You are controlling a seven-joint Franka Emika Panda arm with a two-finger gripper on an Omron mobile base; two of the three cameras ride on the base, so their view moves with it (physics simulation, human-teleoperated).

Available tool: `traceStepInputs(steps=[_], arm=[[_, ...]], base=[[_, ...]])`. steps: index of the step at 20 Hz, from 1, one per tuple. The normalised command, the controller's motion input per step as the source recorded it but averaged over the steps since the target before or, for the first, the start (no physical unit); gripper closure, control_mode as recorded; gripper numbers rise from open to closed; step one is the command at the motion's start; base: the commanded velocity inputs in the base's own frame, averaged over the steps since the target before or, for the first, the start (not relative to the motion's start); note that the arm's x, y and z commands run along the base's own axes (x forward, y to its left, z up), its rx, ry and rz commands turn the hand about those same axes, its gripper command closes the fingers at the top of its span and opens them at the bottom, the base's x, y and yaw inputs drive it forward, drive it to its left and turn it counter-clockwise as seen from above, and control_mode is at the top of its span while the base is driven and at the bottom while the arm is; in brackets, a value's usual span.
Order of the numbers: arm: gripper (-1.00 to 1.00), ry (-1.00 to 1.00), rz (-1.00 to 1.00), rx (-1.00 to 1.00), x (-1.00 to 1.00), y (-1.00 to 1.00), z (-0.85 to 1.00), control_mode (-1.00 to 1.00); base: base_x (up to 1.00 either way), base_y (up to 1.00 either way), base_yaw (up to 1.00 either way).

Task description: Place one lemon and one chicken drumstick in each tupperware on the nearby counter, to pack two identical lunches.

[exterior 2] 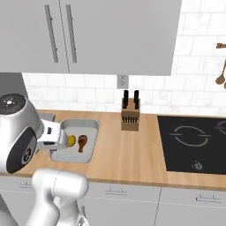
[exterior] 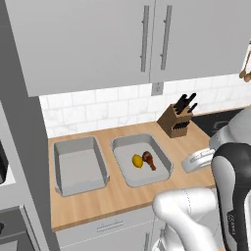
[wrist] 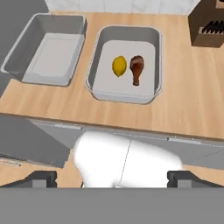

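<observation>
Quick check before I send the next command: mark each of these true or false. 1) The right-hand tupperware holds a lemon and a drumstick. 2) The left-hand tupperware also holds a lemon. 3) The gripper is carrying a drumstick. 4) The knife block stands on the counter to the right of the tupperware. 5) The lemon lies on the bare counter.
1) True: the right tupperware holds the lemon beside the chicken drumstick.
2) False: the left tupperware holds nothing.
3) False: the gripper is open and holds nothing; the drumstick lies in the right tupperware.
4) True: the knife block stands on the counter, right of the tupperware.
5) False: the lemon lies inside the right tupperware.
</observation>
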Motion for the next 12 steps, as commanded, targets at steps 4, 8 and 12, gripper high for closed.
traceStepInputs(steps=[4, 8, 12], arm=[[-1.0, 0.0, 0.0, -0.03, -0.03, 0.11, -0.07, 1.0], [-1.0, 0.0, 0.0, 0.0, 0.0, 0.0, 0.0, 1.0], [-1.0, 0.0, 0.0, 0.0, 0.0, 0.0, 0.0, 1.0]], base=[[-0.64, 0.19, 0.0], [-1.0, 0.18, 0.0], [-1.0, 0.42, 0.01]])
